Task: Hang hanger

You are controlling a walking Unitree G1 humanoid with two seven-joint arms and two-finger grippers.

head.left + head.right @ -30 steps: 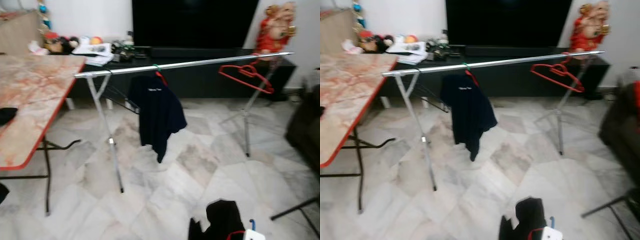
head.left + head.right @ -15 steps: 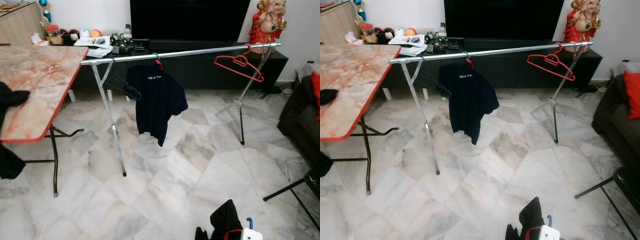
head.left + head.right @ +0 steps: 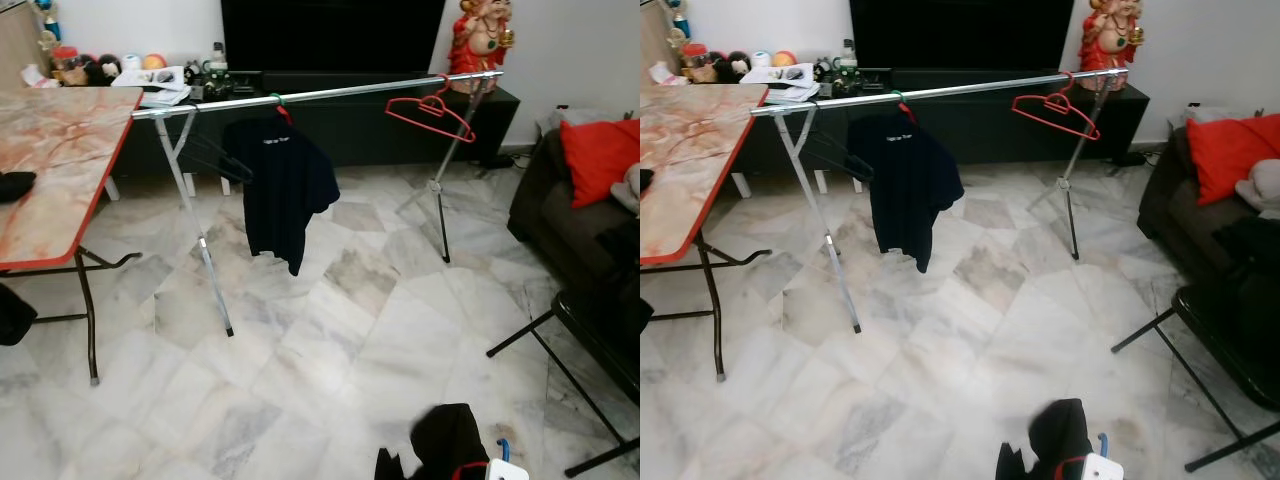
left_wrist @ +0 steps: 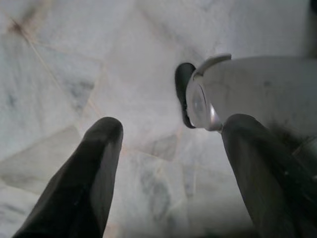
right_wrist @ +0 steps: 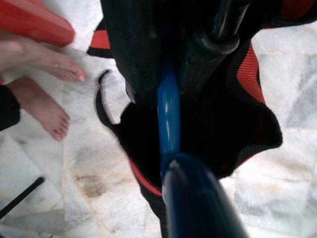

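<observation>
Both grippers and the camera moved; right fingers [image 5: 198, 124] clamp blue hanger [image 5: 168, 119], left fingers [image 4: 101, 163] spread, empty.

Polished marble floor [image 3: 330, 360] tiles gleam; the rail [image 3: 320, 93] is shiny metal, the shirt [image 3: 275, 190] matt dark cloth, the red hanger [image 3: 430, 107] smooth plastic, the worktop [image 3: 55, 160] glossy marble-patterned.

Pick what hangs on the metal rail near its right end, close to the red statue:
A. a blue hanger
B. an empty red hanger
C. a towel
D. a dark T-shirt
B: the empty red hanger hangs from the rail below the statue; the dark T-shirt hangs farther left.
</observation>
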